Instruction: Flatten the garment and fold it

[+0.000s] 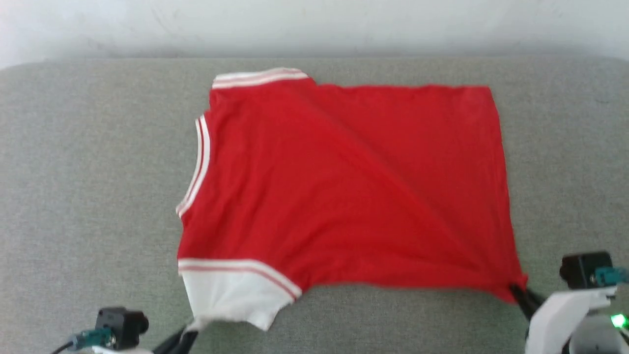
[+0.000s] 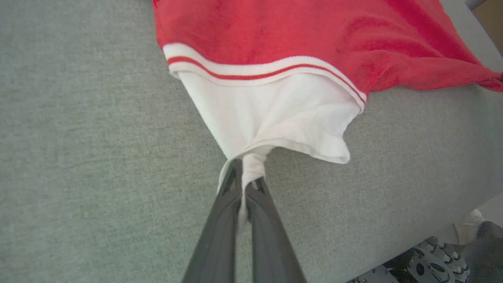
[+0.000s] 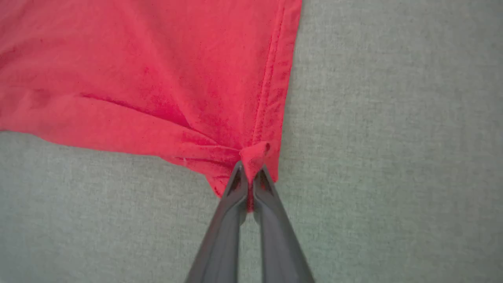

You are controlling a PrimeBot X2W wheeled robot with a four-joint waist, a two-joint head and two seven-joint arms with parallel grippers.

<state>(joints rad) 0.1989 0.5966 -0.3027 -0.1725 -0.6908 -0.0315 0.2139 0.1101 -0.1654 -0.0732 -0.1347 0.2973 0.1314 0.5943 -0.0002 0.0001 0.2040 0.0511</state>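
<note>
You've got the garment (image 1: 344, 182) spread plain-red side up across the middle of the grey fabric surface (image 1: 88, 172), collar twd its left side, hem twd its right. Head view gives the whole layout and the far sleeve's striped trim (image 1: 260, 77). L wrist view gives the grip: left gripper (image 2: 246, 177) is clamped on the bunched tip of the near white sleeve (image 2: 275, 114). That view also catches a pale shoe (image 2: 468, 232) past the surface's edge. R wrist view shows the right gripper (image 3: 250, 175) pinched onto the near hem corner (image 3: 255, 152), w/ creases fanning from it.
</note>
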